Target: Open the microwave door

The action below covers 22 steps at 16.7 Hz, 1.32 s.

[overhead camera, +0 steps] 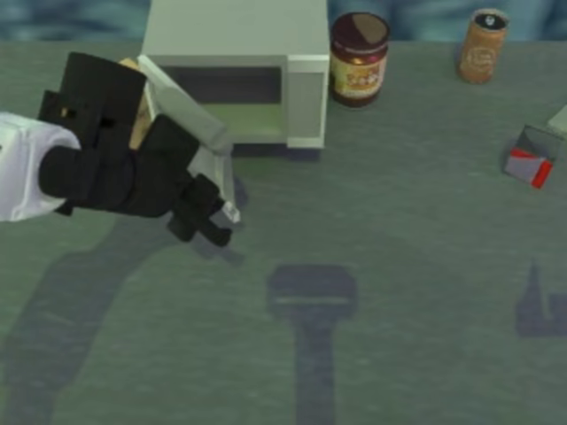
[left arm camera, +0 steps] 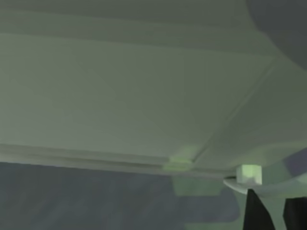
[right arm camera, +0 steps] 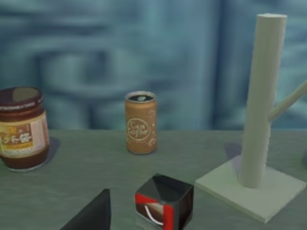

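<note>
Top view: the microwave [overhead camera: 235,40] sits at the far edge of the table [overhead camera: 399,292], left of centre, its cavity showing dark and open. The door [overhead camera: 182,102] is swung well out from the front, hinged at the microwave's left side, its free edge reaching toward the near side of the table. The left gripper [overhead camera: 213,212] is at that free edge, black fingers [overhead camera: 205,193] touching the door's lower corner; whether they are closed on the edge or merely against it I cannot tell, since the wrist blocks the contact. A sliver of a tan block [overhead camera: 137,124] shows behind the left arm, beside the door. Just right of the microwave stands a dark jar [overhead camera: 359,59] with a yellow label, and further right a tan can [overhead camera: 483,46]. A red, grey and black cube [overhead camera: 530,158] lies near the right edge. The left wrist view is filled by the pale door panel [left arm camera: 120,96] seen very close, with a small light nub [left arm camera: 249,173] at its edge. The right wrist view shows the jar [right arm camera: 21,129], can [right arm camera: 141,123], cube [right arm camera: 165,203] and a white stand [right arm camera: 256,120] with an upright post on a square base; a dark finger of the right gripper is seen at the bottom left.
</note>
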Motion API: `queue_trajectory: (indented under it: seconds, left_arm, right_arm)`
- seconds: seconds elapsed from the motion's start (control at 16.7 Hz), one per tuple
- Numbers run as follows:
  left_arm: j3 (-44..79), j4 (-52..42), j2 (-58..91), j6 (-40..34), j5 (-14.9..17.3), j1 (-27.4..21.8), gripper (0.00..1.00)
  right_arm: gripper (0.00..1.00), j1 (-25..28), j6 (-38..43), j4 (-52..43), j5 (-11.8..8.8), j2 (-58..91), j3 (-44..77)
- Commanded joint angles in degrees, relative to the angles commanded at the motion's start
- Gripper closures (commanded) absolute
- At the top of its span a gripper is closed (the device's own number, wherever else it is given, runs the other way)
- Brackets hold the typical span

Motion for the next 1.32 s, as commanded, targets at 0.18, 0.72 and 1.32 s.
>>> queue_trajectory:
  seconds: [0.18, 0.72, 1.32]
  left_arm:
    - [0.0, 0.0, 0.0, 0.0, 0.0, 0.0, 1.0]
    - [0.0, 0.0, 0.0, 0.0, 0.0, 0.0, 1.0]
    - [-0.2, -1.2, -0.3, 3.1, 2.2, 1.4, 1.0]
  right_arm:
    - [0.0, 0.0, 0.0, 0.0, 0.0, 0.0, 0.0]
    - [0.0, 0.0, 0.0, 0.0, 0.0, 0.0, 0.0]
    - [0.0, 0.0, 0.0, 0.0, 0.0, 0.0, 0.0]
